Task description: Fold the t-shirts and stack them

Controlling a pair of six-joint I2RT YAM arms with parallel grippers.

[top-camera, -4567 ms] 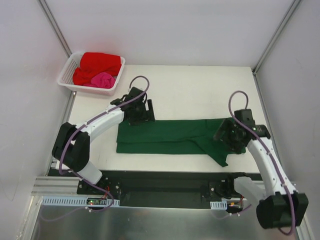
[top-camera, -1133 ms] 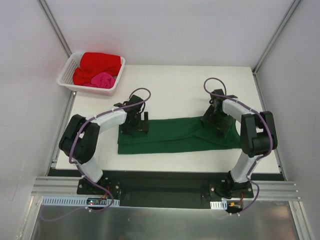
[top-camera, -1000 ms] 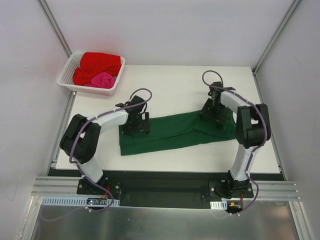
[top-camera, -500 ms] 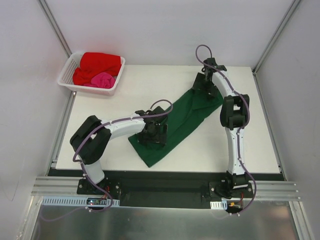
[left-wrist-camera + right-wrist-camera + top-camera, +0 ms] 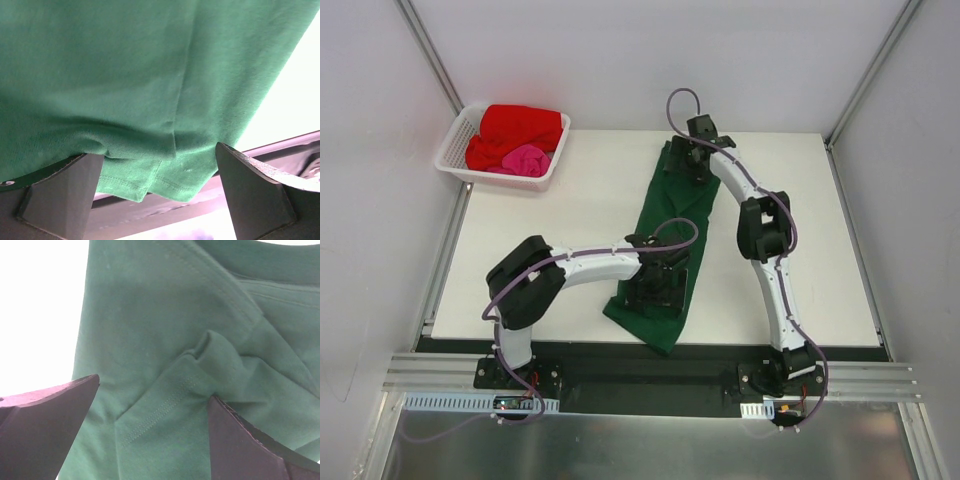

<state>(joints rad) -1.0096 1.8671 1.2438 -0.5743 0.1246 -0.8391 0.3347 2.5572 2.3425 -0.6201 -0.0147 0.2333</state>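
Note:
The dark green t-shirt, folded into a long strip, lies on the white table and runs from the far middle to the near edge. My left gripper presses on its near end, jaws wide apart; in the left wrist view the green cloth and its hem lie between the spread fingers of that gripper. My right gripper sits on the far end, also spread; its wrist view shows that gripper over a stitched sleeve fold. The red t-shirt and the pink t-shirt lie bunched in the basket.
The white lattice basket stands at the far left corner of the table. The black mounting rail runs along the near edge, just below the shirt's near end. Grey walls close in the left, far and right sides.
The green strip lay crosswise, left to right. Both grippers have swung it round: the right end went to the far middle, the left end to the near edge.

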